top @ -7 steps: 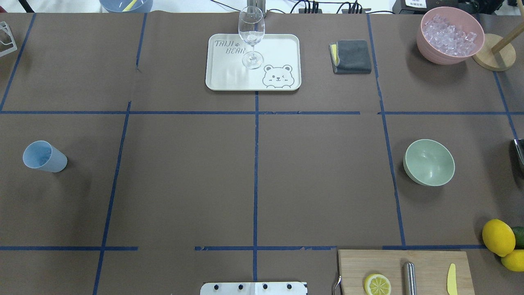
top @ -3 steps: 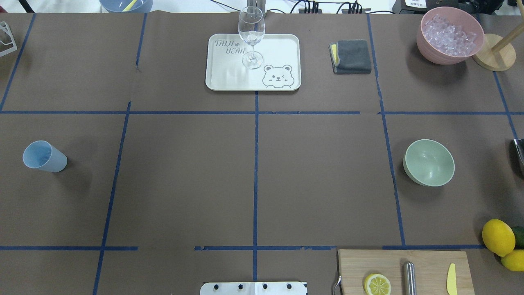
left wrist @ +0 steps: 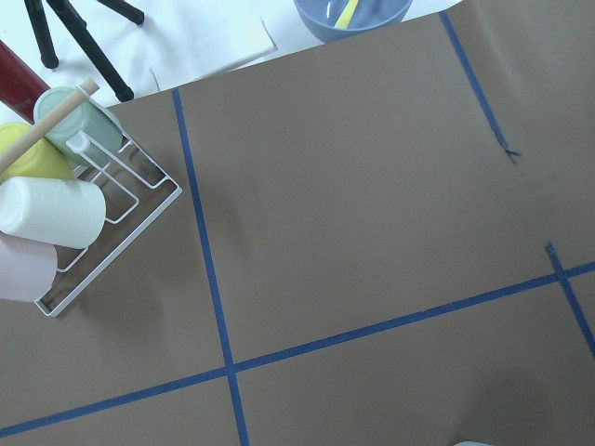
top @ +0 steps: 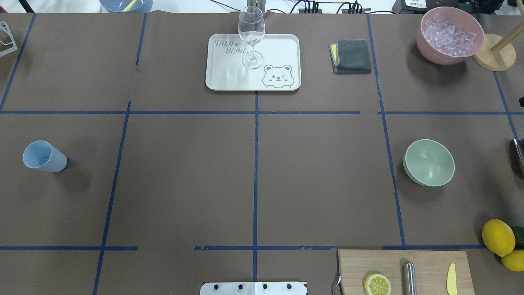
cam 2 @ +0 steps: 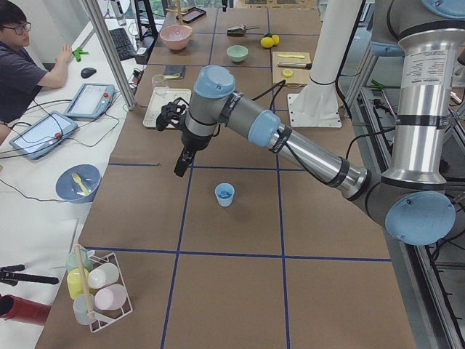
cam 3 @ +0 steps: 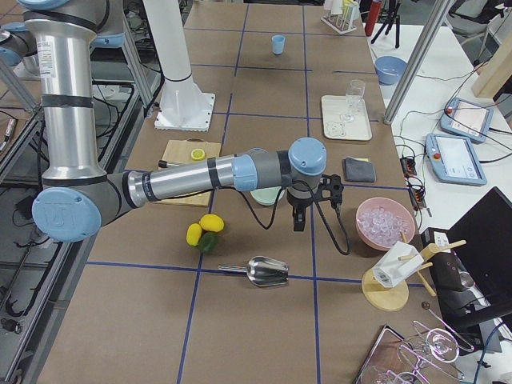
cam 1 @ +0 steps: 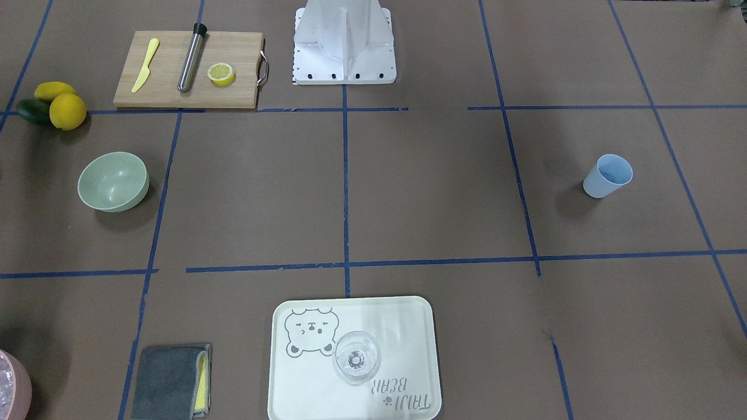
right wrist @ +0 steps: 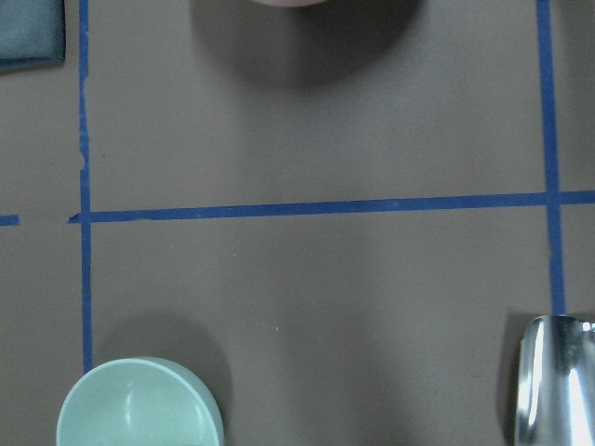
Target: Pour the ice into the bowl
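The ice is a heap of small clear cubes in a pink container at the far right of the table; it also shows in the exterior right view. The sage-green bowl stands empty on the right side and shows in the front view and in the right wrist view. My right gripper hangs above the table between the bowl and the pink container. My left gripper hangs above the table near the blue cup. Both grippers are open.
A metal scoop lies right of the bowl. Lemons and a cutting board are at the near right. A tray with a wine glass, and a grey cloth, lie at the far side.
A small dark sliver has come in at the overhead view's right edge, above the scoop. Nothing on the table has moved.
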